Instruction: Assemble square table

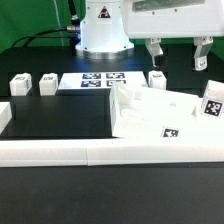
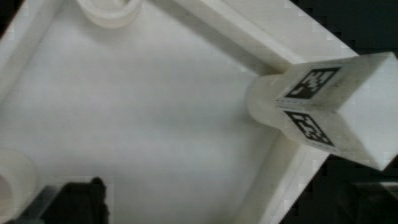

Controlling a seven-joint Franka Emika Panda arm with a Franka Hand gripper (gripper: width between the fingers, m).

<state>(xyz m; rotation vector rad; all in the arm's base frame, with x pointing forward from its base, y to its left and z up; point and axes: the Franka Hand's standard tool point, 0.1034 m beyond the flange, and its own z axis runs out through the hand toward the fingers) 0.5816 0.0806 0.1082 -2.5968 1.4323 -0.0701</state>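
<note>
Exterior view: the gripper [image 1: 178,62] hangs with its two fingers [image 1: 155,52] spread wide and nothing between them. Directly beneath and slightly in front of it lies the square tabletop [image 1: 150,112], a matte white moulded plastic slab with raised ribs and one small black-and-white tag on the face turned to the camera. It rests on the black table surface [image 1: 60,118].

Only this view shows the whole layout. A tagged leg [image 1: 212,105], a short white block, sits against the slab on the side of the gripper toward the exterior view's right. A second leg [image 1: 157,77] stands just behind the slab, below the finger on the exterior view's left. A third leg [image 1: 47,82] and a fourth leg [image 1: 20,85] stand well apart from the gripper, beyond the marker board [image 1: 95,80]. A long white border rail [image 1: 100,152] runs along the front, and the white arm base [image 1: 105,30] stands behind.

Wrist view: seen from close above, the tabletop [image 2: 143,110] is smooth and flat with a straight raised rim. This view clearly reveals its round corner sockets [image 2: 112,10]. The tagged leg [image 2: 329,105] appears as a block with a tag on each of two adjoining faces, pressed to the rim. Two dark fingertips enter the picture, clear of the slab
</note>
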